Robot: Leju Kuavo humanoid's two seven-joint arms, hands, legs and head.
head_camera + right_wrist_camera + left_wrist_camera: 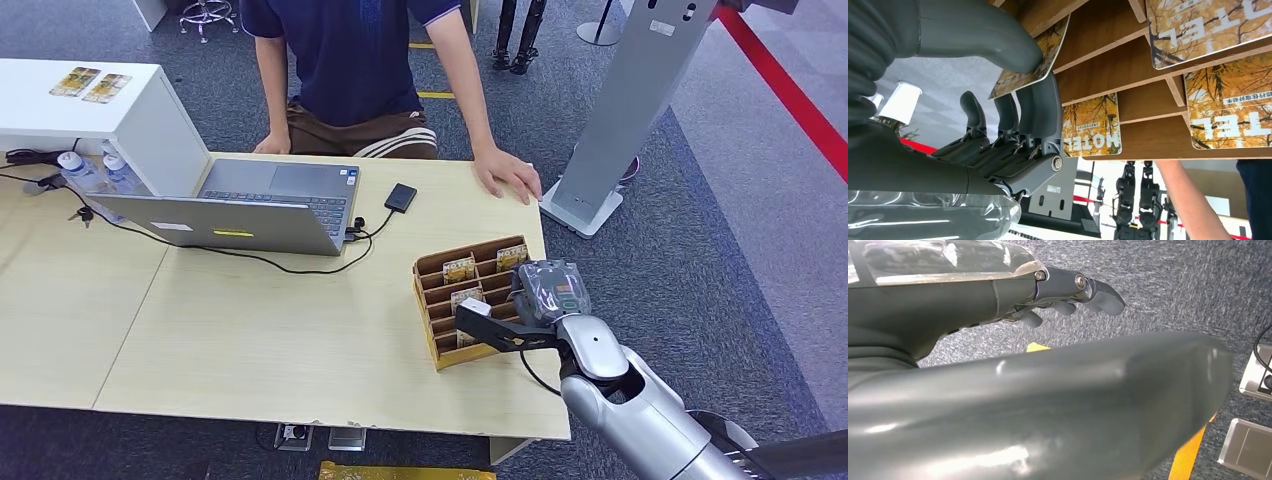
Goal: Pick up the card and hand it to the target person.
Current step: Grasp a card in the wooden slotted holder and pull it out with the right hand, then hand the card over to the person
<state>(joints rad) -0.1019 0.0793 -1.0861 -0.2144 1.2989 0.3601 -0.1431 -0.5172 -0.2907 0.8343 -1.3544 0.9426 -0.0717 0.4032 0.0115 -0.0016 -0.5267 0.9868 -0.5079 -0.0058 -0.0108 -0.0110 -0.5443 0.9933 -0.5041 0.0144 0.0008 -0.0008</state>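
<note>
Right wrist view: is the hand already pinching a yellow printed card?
Yes, the right hand's thumb and fingers clamp a yellow printed card at the wooden card rack.

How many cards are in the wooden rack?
5: one pinched by the right hand at the wooden rack, four cards slotted; others may be hidden.

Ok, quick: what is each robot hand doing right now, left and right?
Left robot hand: fingers curled in, holding nothing, hanging over the carpet.
Right robot hand: pinching a card between thumb and fingers at the wooden card rack.
</note>
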